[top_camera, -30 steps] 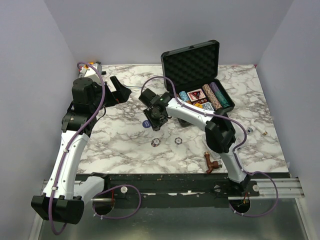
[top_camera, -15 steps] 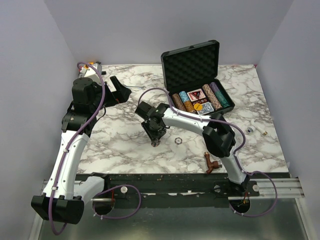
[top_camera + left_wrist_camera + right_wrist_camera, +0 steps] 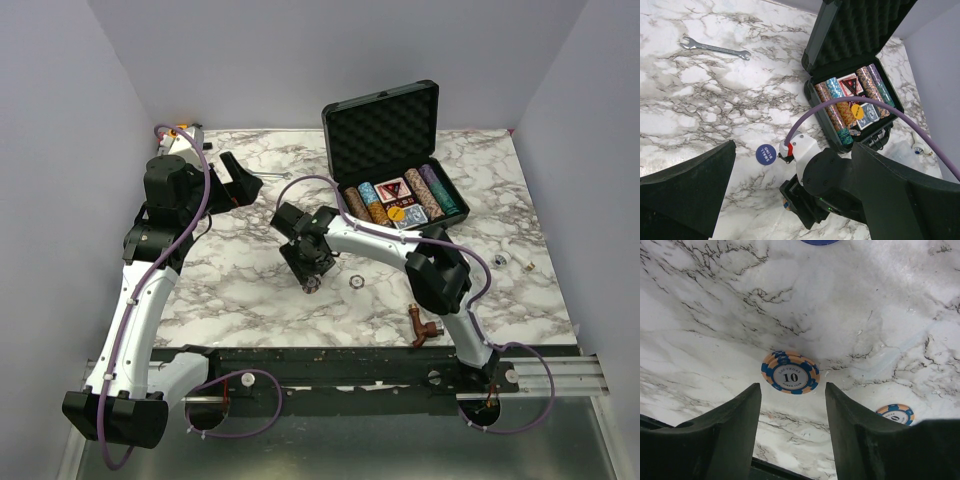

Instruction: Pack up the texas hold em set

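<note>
At the upper right of the tabletop [image 3: 235,285], the black briefcase [image 3: 385,130] is seen open, with rows of striped chips [image 3: 372,203] packed in its base. Near the frame's middle, a loose 10 chip [image 3: 790,378] is straddled by the right pincer [image 3: 792,390], its fingers apart and not touching it. A second chip [image 3: 895,416] is seen nearby. At upper left, the left pincer [image 3: 238,182] is spread wide, empty.

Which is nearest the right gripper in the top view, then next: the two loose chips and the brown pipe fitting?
1. Chip, directly under the right gripper.
2. Second chip, just to its right.
3. Brown pipe fitting, near edge, farther right.
</note>
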